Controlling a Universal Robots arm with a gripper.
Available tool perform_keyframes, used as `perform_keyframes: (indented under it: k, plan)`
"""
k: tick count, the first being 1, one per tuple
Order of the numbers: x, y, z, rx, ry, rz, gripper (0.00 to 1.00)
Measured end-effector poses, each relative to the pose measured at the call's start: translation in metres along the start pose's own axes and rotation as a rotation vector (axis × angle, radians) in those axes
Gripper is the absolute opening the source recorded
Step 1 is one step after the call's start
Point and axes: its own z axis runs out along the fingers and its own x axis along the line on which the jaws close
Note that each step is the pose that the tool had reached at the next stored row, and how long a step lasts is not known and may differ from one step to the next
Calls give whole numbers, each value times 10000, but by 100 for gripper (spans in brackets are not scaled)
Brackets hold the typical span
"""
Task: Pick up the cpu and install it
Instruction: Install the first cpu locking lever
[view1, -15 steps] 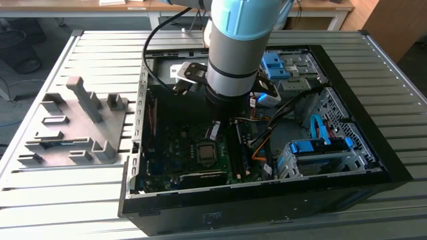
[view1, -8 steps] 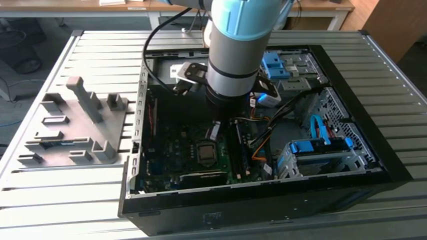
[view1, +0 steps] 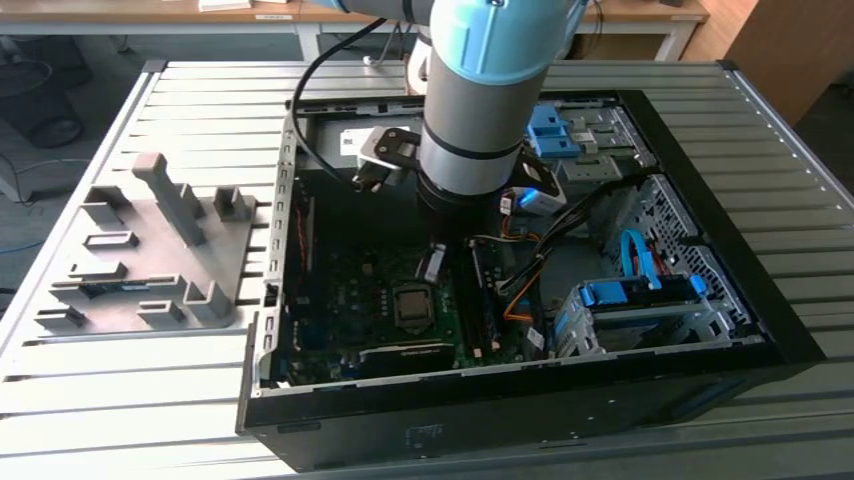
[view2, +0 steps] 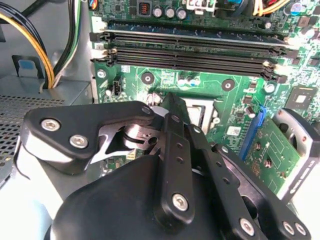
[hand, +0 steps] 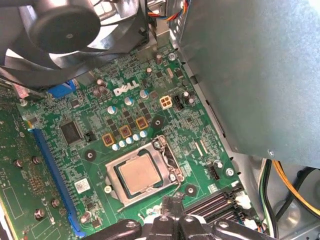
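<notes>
The cpu (hand: 141, 172), a small square chip with a tan-silver face, lies flat in the motherboard socket (view1: 411, 305), with the socket's metal frame (hand: 170, 165) around it. In the first wrist view my gripper (hand: 172, 202) hangs just beside the socket's edge, above the board and apart from the chip. Its black fingers (view2: 172, 120) are drawn together to one narrow tip, shut with nothing between them. In the exterior view the arm reaches down into the open computer case (view1: 747, 340) and covers most of the gripper.
Black memory slots (view2: 190, 52) run beside the socket. A large fan (hand: 60, 30) and a grey metal box (hand: 260, 75) stand close over the board. Yellow and black cables (view2: 30, 35) hang at the case side. A grey parts fixture (view1: 147, 250) sits on the table at the exterior view's left.
</notes>
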Motion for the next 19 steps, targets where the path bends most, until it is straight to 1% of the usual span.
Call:
perform_keyframes:
  k: [7, 15, 17, 19]
  plan:
    - [-18, -41, 7, -1, 0, -1, 10]
    - [-12, -48, 15, 1, 5, -26, 10]
    - [-8, -48, 17, -1, 12, -111, 10]
    - [-7, -48, 20, -7, 32, -384, 10]
